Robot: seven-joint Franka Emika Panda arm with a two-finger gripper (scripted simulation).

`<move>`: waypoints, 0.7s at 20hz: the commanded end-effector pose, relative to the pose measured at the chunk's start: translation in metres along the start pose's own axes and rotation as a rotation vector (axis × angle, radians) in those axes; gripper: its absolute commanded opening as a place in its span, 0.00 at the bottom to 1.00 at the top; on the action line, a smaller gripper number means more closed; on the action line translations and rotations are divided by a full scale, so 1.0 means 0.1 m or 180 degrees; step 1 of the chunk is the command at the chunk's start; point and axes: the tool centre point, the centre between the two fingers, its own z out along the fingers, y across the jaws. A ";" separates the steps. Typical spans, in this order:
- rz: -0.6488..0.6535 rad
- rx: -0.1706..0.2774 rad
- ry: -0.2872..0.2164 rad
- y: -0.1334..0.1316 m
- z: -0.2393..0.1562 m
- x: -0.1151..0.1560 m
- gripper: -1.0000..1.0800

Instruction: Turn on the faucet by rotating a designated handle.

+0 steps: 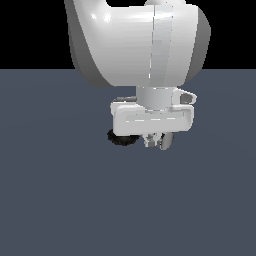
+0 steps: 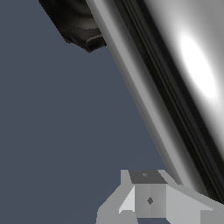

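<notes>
In the exterior view the faucet's black scalloped base sits on the floor, mostly hidden behind my white gripper, which hangs low right over it. The flat round end of the grey handle shows just to the exterior view's right of the fingertips. In the wrist view the handle is a large shiny grey bar running diagonally very close to the camera, and the black base lies at its far end. One grey finger sits right beside the handle. The other finger is hidden, so I cannot see how the jaws stand.
The floor is a flat dark blue-grey surface. The large white robot arm link fills the upper part of the exterior view above the gripper.
</notes>
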 end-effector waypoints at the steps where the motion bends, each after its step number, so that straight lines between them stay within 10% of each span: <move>1: -0.0006 -0.0005 0.0000 0.13 0.04 0.04 0.00; 14: -0.0053 -0.0002 0.0013 0.47 0.00 0.18 0.00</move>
